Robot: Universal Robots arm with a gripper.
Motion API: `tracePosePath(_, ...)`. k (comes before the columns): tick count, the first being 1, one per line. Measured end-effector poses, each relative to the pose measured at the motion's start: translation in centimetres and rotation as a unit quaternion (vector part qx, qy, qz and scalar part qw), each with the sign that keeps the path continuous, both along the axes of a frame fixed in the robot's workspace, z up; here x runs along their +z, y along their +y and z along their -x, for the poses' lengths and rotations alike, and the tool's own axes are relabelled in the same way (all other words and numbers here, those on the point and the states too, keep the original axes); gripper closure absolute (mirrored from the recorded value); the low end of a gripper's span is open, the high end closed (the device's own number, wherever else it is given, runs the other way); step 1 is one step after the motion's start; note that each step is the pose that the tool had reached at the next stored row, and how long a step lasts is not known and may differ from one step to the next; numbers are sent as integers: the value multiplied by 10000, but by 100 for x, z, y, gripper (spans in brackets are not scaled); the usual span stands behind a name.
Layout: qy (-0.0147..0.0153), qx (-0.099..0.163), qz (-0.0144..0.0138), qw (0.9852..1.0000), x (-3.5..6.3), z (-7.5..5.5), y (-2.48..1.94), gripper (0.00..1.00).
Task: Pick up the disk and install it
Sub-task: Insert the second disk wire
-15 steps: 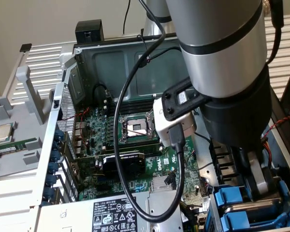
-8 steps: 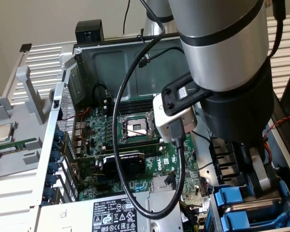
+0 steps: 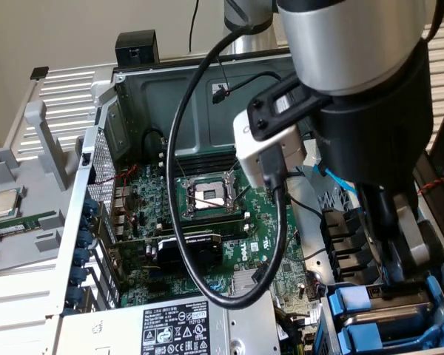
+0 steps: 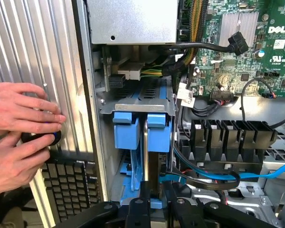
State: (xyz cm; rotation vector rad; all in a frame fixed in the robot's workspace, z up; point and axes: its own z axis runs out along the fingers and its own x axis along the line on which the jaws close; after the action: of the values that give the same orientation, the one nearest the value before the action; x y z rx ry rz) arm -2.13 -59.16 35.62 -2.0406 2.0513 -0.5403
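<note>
The disk (image 4: 145,152) stands on edge in the drive cage (image 4: 137,105), a thin silver slab with blue carrier tabs (image 4: 159,127) at its far end. My gripper (image 4: 154,202) is shut on its near end, one black finger on each side. In the exterior view the gripper (image 3: 397,274) reaches down into the drive bay at the case's lower right. There the blue carrier (image 3: 353,299) shows beside the fingers. A second blue tab (image 4: 127,132) sits right next to the held one in the same cage.
The open computer case holds a motherboard (image 3: 229,244), a bare CPU socket (image 3: 207,196) and a power supply (image 3: 185,325). A small processor chip (image 3: 4,203) lies on the grey panel. A person's hands (image 4: 19,118) hold a black knob beside a keyboard (image 4: 69,185). Black and blue cables (image 4: 213,171) run near the cage.
</note>
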Motion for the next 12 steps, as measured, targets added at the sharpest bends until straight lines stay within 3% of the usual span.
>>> tracePosePath(2,1,-3,36,10000,52,0,4,75)
tracePosePath(4,1,-3,53,10000,64,0,6,75)
tracePosePath(12,1,-3,67,10000,65,0,6,75)
